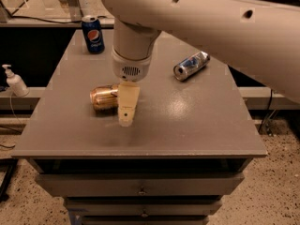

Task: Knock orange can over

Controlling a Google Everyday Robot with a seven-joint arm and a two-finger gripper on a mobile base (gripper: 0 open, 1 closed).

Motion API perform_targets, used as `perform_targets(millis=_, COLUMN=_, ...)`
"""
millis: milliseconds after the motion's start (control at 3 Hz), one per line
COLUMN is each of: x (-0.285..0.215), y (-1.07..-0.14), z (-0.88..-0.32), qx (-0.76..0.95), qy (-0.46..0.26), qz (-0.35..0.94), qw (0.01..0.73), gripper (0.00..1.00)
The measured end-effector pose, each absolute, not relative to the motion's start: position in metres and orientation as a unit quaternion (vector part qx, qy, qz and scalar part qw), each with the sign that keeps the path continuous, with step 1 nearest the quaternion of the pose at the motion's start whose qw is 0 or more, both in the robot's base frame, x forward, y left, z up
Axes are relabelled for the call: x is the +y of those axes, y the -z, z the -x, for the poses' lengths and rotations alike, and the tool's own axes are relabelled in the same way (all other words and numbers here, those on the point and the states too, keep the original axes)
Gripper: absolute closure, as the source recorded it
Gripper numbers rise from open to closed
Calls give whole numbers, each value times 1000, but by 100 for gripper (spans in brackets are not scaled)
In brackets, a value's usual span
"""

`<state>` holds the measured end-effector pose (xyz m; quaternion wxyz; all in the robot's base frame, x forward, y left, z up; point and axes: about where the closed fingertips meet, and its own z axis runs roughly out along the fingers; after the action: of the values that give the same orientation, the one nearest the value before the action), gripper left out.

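Note:
The orange can (103,97) lies on its side on the grey table (187,121), left of centre, its shiny copper body pointing left. My gripper (126,110) hangs from the cream arm just to the right of the can. One cream finger (127,102) points down and overlaps the can's right end. The second finger is hidden behind it.
A blue Pepsi can (93,33) stands upright at the table's back left corner. A silver-and-blue can (191,65) lies on its side at the back right. A white pump bottle (14,80) stands off the table to the left. Drawers run below the table's front edge.

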<state>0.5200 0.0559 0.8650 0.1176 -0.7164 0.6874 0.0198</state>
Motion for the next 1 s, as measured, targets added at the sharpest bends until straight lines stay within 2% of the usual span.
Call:
perform_targets(millis=333, x=36, y=-892, z=-522, qx=701, qy=-33, qz=688, qw=186, gripper=0)
perform_targets(millis=1000, x=-57, y=-955, z=-511, qx=707, qy=-74, qz=620, qw=333, gripper=0)
